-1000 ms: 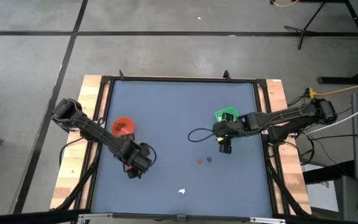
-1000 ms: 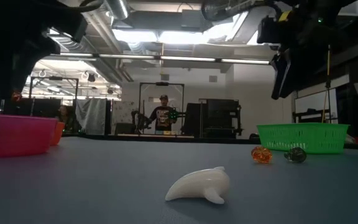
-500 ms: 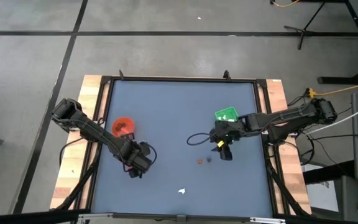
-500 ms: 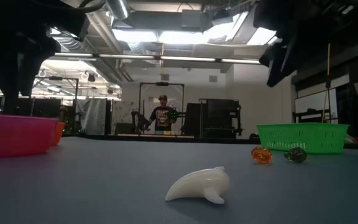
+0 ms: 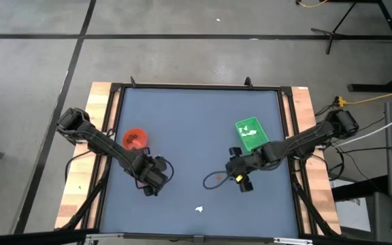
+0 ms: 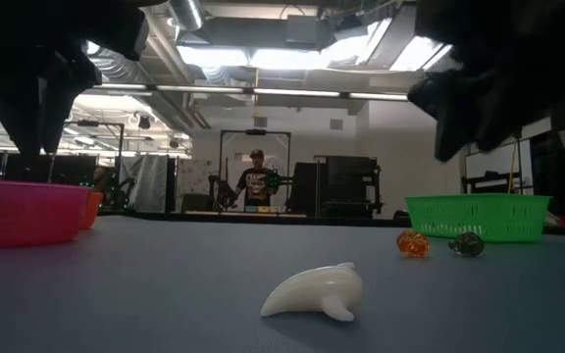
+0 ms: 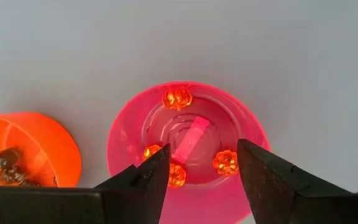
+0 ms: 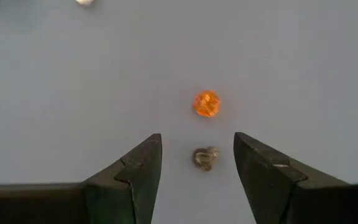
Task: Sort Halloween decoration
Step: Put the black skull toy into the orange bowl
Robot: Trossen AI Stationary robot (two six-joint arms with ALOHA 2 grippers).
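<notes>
My left gripper (image 7: 199, 163) is open and hovers over the pink bowl (image 7: 188, 146), which holds several orange pieces (image 7: 177, 98). Beside it, the orange bowl (image 7: 33, 149) holds dark roundish pieces (image 7: 5, 158). My right gripper (image 8: 196, 144) is open above the table, its fingers standing on either side of a dark piece (image 8: 205, 157), with an orange piece (image 8: 206, 103) just beyond. Both pieces lie on the table (image 6: 412, 243) (image 6: 466, 244). A white irregular piece (image 6: 312, 291) lies on its side near the table's near edge (image 5: 199, 209).
The green square tray (image 5: 250, 133) stands toward the table's right, behind my right gripper (image 5: 240, 178). The orange bowl (image 5: 135, 138) sits at the left. A dark cable loops (image 5: 213, 180) beside my right wrist. A person stands far off in the room (image 6: 257, 181).
My right gripper has moved from beside the green tray toward the table's near edge and stands over the orange and dark pieces. The pieces and bowls have stayed where they were.
</notes>
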